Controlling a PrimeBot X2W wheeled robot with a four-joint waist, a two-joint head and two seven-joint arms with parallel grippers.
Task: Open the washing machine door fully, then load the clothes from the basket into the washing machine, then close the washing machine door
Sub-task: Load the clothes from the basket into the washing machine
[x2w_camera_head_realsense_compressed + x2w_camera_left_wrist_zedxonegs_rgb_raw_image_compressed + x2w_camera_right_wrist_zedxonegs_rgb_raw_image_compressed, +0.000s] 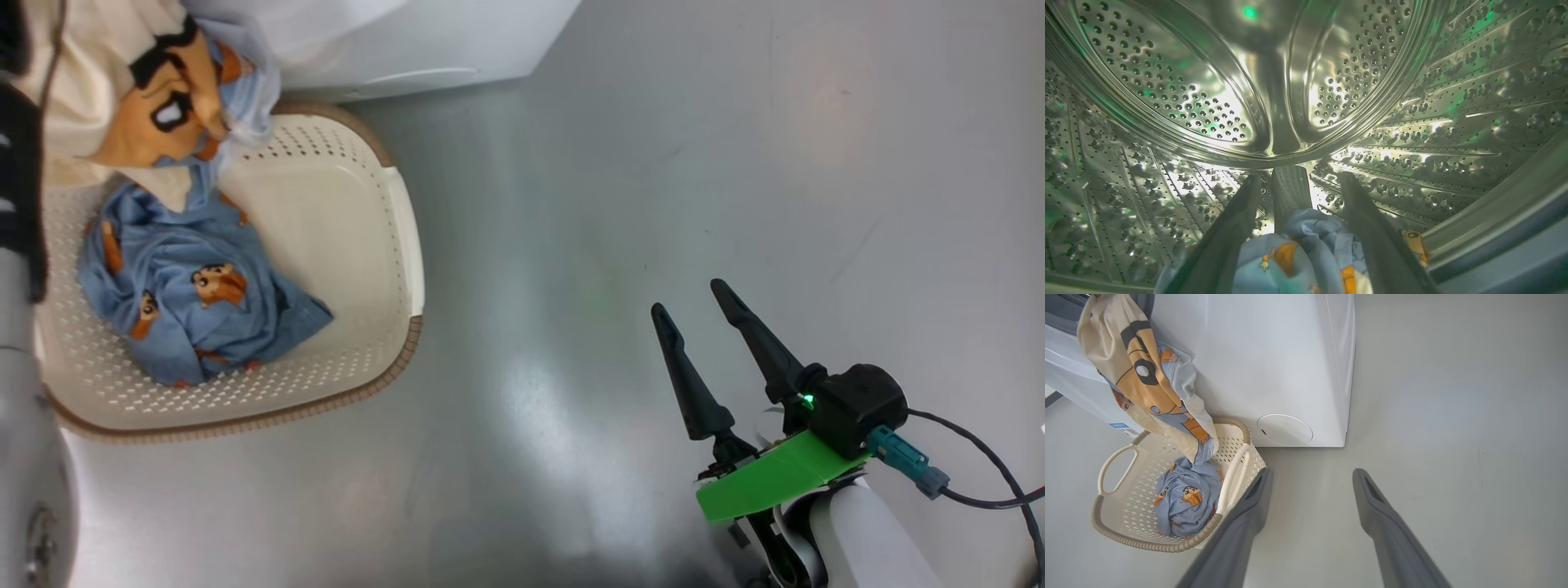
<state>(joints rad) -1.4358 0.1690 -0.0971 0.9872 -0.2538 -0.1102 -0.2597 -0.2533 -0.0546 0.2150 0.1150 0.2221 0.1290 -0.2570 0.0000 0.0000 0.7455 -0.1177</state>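
The left gripper point(1300, 176) is wide open inside the washing machine point(1167, 81), with blue clothes point(1298, 245) loose between its fingers point(1229, 237). The right gripper point(688, 296) is open and empty, right of the basket point(408, 245)

Blue printed clothes point(1298, 253) are bunched between the left pincer's point(1300, 178) fingers point(1224, 237) inside the washing machine point(1167, 81); more is heaped in the cream basket point(351, 245).

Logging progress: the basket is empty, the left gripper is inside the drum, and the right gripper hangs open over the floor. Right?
The basket is not empty: the head view shows blue printed clothes lying in it. The rest holds: left gripper inside the drum, right gripper open over the floor.
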